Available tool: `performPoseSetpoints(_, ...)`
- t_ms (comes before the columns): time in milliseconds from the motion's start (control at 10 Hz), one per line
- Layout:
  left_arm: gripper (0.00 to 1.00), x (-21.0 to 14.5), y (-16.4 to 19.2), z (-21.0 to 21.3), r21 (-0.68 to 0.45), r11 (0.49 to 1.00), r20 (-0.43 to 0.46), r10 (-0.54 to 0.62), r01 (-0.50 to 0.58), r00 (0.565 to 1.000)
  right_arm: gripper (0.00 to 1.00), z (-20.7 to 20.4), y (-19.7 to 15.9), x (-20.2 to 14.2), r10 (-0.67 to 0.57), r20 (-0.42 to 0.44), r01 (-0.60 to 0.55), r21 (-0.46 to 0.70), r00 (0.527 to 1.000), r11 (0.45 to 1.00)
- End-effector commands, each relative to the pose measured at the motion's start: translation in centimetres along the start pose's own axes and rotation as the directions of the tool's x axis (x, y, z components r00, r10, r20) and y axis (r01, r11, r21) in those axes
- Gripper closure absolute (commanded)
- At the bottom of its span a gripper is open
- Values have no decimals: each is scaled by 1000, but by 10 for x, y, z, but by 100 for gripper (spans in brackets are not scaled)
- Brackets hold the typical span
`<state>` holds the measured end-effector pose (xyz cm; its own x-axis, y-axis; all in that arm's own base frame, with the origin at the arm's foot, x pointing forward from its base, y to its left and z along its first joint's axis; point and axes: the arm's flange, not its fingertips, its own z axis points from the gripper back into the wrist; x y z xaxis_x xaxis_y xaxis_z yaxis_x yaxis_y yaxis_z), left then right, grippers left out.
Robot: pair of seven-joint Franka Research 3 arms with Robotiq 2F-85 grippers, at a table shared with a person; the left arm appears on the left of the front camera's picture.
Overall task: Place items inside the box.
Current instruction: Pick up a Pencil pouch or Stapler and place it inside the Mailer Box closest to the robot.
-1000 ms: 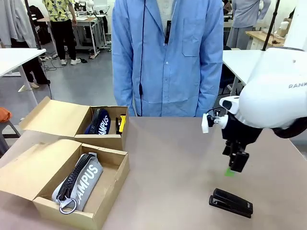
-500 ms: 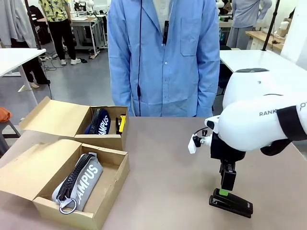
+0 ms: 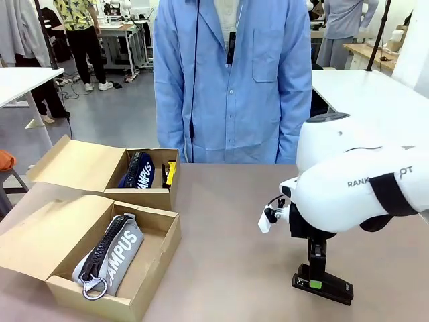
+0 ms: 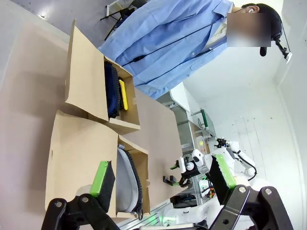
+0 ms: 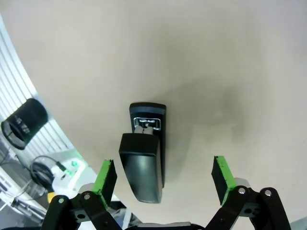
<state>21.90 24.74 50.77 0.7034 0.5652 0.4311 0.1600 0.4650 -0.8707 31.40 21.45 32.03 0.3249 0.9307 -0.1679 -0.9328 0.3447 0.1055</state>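
The black stapler (image 3: 322,285) lies where it lay a second ago, on the bare table (image 3: 228,228) at the near right. The right gripper (image 3: 312,282) has moved: a second ago it hung above and beyond the stapler, and now it has come straight down onto the stapler's left end, with a green pad level with the body.

The stapler is long and slim. Its glossy top arm sits over a narrower base, and bright metal shows at the far tip in the right wrist view (image 5: 144,158).

There the stapler runs lengthwise away from the camera, between the fingers of the right gripper (image 5: 164,175). It is close beside the pad on the picture's left and well apart from the other. The jaws are spread wide and clasp nothing.

Well to the left are two open cardboard boxes. The near box (image 3: 163,236) holds a grey pouch (image 3: 110,255) lettered "CAMPUS". The far box (image 3: 144,196) holds a dark blue pouch (image 3: 139,171) and a yellow knife (image 3: 171,173).

The left gripper (image 4: 162,173) is high up, off to the side of these boxes, its fingers apart and empty. A person (image 3: 231,80) in a blue coat stands at the far edge.
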Motion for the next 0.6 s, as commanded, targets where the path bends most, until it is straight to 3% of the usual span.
performPoseSetpoints(0,0,0,-2,-1,-22,1000,12,-16,16,1000,0,-65,57,-65,-10,-51,9,-20,999,1000)
performPoseSetpoints(300,0,0,-2,-1,-22,1000,12,-16,16,1000,0,-73,54,-61,-7,-77,6,-5,997,1000)
performPoseSetpoints(400,0,0,-2,-1,-22,1000,12,-16,16,1000,54,-73,52,-61,4,-83,-4,-7,997,1000)
performPoseSetpoints(500,0,0,-2,-1,-22,1000,12,-16,16,1000,58,-73,52,-61,4,-92,-4,3,996,1000)
